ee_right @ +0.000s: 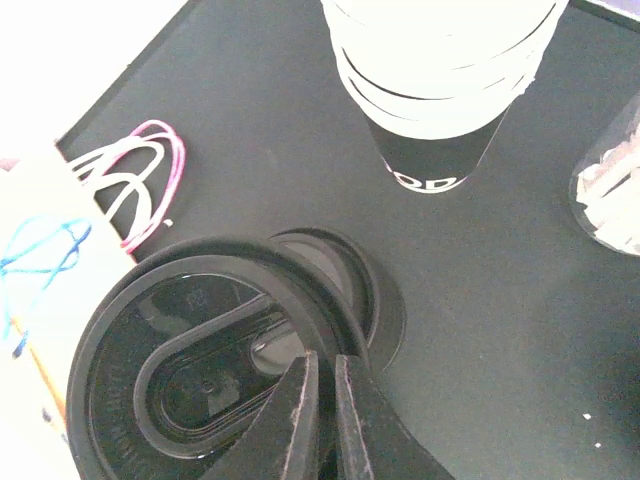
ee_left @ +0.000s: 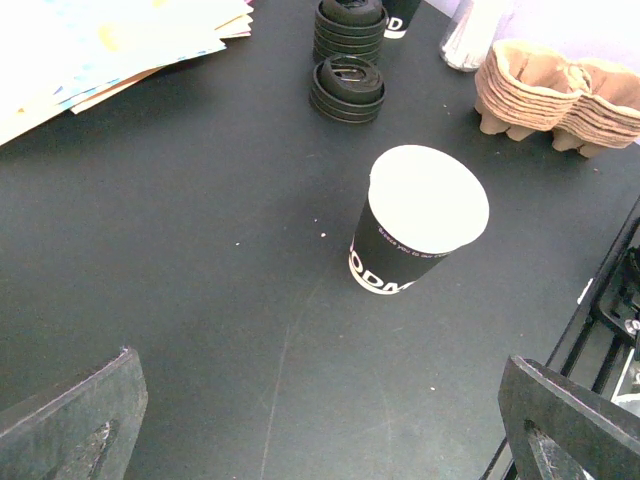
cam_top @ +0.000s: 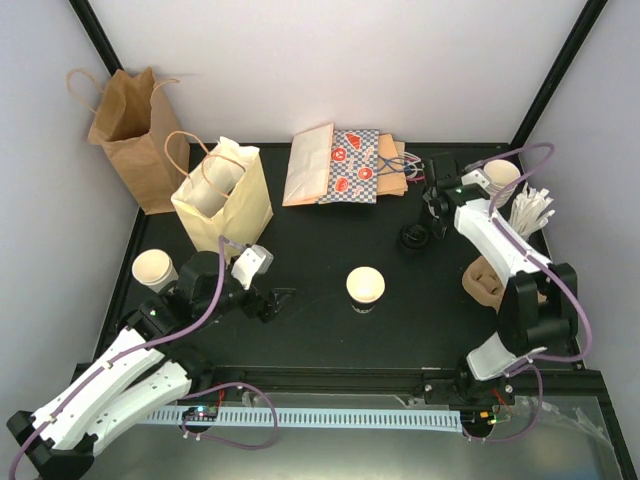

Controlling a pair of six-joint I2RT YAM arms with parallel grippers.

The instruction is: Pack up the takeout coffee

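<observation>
We judge the lid step to be in hand: the right gripper (ee_right: pixel 322 400) is pinched narrow on the rim of a black lid (ee_right: pixel 190 385), which fills the lower left of its wrist view, over a lid stack (ee_right: pixel 380 305). The cup (cam_top: pixel 365 286) to be capped stands upright and uncovered in the centre of the overhead view, apart from everything else. A second cup (cam_top: pixel 154 269) stands at the left edge of the table (cam_top: pixel 320 240), and a cup stack (cam_top: pixel 500 177) sits at the upper right. The left gripper (ee_left: pixel 320 420) is spread wide and holds nothing, its fingers in the bottom corners of its wrist view with the centre cup ahead of them. Next, we think, the lid must travel down and left to that cup, come level over the rim and be pressed on squarely — a skewed push could tip so light a cup. We cannot tell whether one lid or several are gripped, nor whether the cups hold anything — their tops are washed out white. The white thing inside the cream bag (cam_top: pixel 222 195) is also unclear.
</observation>
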